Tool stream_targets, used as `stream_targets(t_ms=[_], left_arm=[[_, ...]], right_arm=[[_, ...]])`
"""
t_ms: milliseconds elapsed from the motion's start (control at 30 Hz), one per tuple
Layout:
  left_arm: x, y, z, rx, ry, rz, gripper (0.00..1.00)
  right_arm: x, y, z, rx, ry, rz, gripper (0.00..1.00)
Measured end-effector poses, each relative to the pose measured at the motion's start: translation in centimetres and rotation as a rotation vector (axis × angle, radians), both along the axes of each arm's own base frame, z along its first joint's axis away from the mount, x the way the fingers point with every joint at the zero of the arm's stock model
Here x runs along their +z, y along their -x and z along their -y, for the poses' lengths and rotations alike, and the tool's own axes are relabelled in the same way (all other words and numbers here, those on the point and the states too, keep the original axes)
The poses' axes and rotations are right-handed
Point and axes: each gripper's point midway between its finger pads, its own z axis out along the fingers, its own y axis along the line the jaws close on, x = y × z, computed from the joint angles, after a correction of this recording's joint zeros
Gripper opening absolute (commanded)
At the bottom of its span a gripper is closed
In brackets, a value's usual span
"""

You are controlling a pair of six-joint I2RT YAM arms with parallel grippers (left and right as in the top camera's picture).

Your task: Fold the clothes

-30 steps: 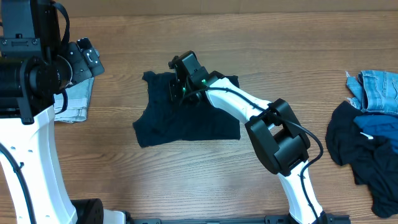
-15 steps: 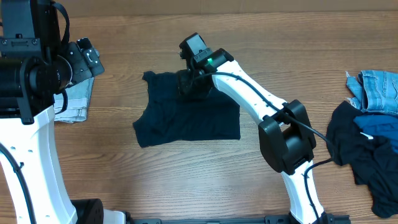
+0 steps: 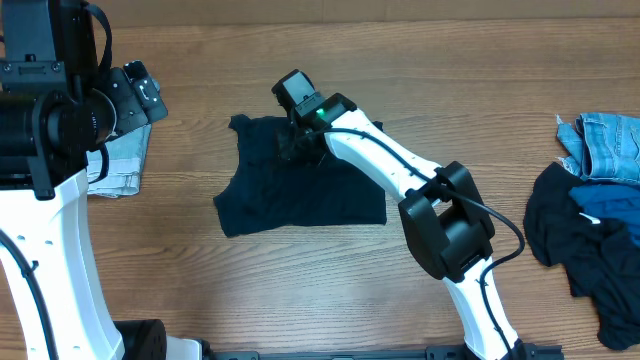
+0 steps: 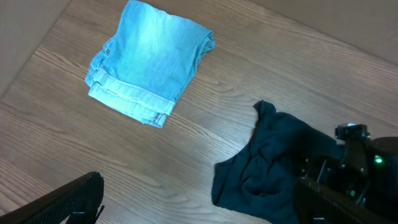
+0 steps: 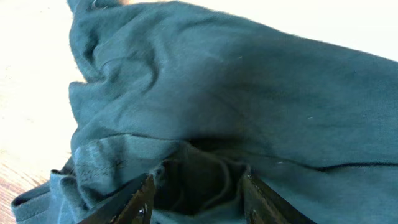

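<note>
A dark navy garment (image 3: 300,195) lies spread flat at the table's middle; it also shows in the left wrist view (image 4: 267,171) and fills the right wrist view (image 5: 217,93). My right gripper (image 3: 293,140) is pressed down on its upper edge. Its jaws (image 5: 198,199) stand apart with a bunched fold of the dark fabric between the fingers (image 5: 140,199). My left gripper (image 4: 199,208) hangs wide open above bare wood, left of the garment, with nothing in it. A folded light-blue denim piece (image 4: 149,59) lies at the far left (image 3: 120,160).
A loose pile of clothes sits at the right edge, with light denim (image 3: 605,145) on top and dark pieces (image 3: 575,235) below. The left arm's white column (image 3: 55,250) rises at the near left. The right arm (image 3: 440,220) stretches across the garment's right side.
My right gripper has gone from shut to open, rose off the garment's top edge, and came back down a little further right on it. The left arm has not moved.
</note>
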Motion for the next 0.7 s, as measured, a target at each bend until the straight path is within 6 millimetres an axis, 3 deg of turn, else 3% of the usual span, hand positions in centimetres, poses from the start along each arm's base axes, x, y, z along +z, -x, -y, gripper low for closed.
stream_targets(t_ms=[100,167,333,433,533,700], left_arm=[[0.0,0.0,0.0,0.000,0.000,0.000,1.00],[0.0,0.0,0.0,0.000,0.000,0.000,1.00],[0.0,0.0,0.0,0.000,0.000,0.000,1.00],[0.0,0.0,0.0,0.000,0.000,0.000,1.00],[0.0,0.0,0.0,0.000,0.000,0.000,1.00],[0.0,0.0,0.0,0.000,0.000,0.000,1.00]], right_arm=[[-0.9,0.6,0.2,-0.011,0.016,-0.020,0.37],[-1.8,1.1,0.8,-0.022,0.037,-0.039,0.23],[-1.5,0.3,0.4,-0.030,0.020,-0.010,0.04],[0.4,-1.2,-1.0,-0.024,-0.033,0.046,0.04],[4.0,-3.2,-4.0,0.012,-0.182,0.133,0.04],[5.3,-3.4,-5.6,0.048,-0.263,0.155,0.07]])
